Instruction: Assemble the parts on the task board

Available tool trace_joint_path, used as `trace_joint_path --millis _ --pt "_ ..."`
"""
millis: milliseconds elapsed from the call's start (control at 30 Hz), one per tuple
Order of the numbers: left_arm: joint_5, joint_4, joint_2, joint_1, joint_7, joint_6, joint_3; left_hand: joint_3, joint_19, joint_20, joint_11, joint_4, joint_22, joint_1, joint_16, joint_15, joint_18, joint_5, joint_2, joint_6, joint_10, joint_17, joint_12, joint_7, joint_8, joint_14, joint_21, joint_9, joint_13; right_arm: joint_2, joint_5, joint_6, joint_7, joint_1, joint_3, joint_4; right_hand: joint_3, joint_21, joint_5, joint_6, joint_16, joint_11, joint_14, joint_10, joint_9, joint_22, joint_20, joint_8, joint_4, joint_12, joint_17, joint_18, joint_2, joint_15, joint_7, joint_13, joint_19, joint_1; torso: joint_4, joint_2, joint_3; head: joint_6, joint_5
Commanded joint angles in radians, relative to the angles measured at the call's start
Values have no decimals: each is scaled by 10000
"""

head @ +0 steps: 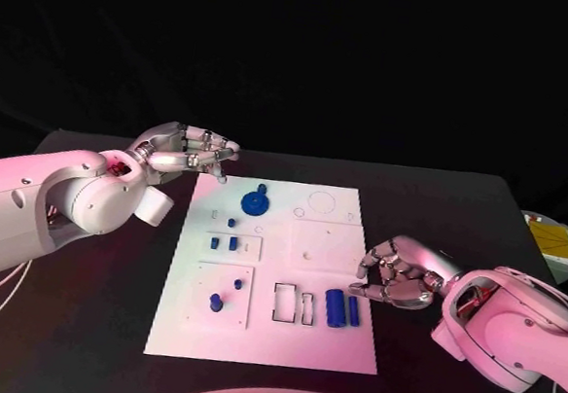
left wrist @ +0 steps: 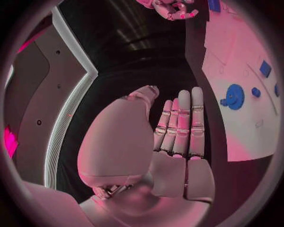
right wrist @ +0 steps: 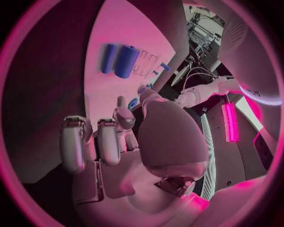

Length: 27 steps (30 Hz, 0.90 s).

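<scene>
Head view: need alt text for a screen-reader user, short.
A white task board lies on a black table with small blue parts on it, including a blue gear near its far end and two blue cylinders near its right edge. The left robot hand hovers at the board's far left corner, the right robot hand beside the cylinders; neither holds anything.

Black bench [head: 83, 327] under me. White task board [head: 264, 346] flat at centre, long axis 12-to-6. Yellow-and-white object [head: 556, 239] at the bench's 3 o'clock edge, well apart from the board.
</scene>
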Motion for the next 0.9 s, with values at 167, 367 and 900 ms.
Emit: trace_joint_path --millis 167,367,900 --pt "85 9 41 -9 253 204 -5 -82 49 4 -46 10 -19 -91 43 -14 129 -66 -16 -47 5 -1 60 -20 8 -78 -44 -16 0 79 -1570 -80 -1433 -282 -57 234 -621 228 -75 -84 154 -41 555 381 172 2352 -91 144 10 548 292 -167 162 -117 -44 701 712 -314 -16 -24 -30 -107 -152" --pt "85 18 33 -11 265 190 -7 -91 57 4 -46 15 -29 -92 47 -15 129 -65 -9 -44 6 -1 67 -15 12 -78 -56 -16 1 408 -1899 -261 -1720 -458 -76 194 -742 284 -54 -93 184 -46 566 435 199 2366 -95 159 6 628 354 -178 210 -120 -48 811 730 -327 -6 -19 -26 -110 -97" --pt "106 43 -9 -12 256 246 -9 -112 92 2 -34 24 -67 -78 57 -12 130 -57 35 -19 -5 0 84 11 38 -82 -102 -14 1 1063 -2184 81 -2152 -819 -82 -136 -1254 294 136 -96 231 -51 571 489 298 2368 -96 218 13 717 428 -179 453 -121 -61 1005 731 -462 -13 -19 -31 -165 -57"
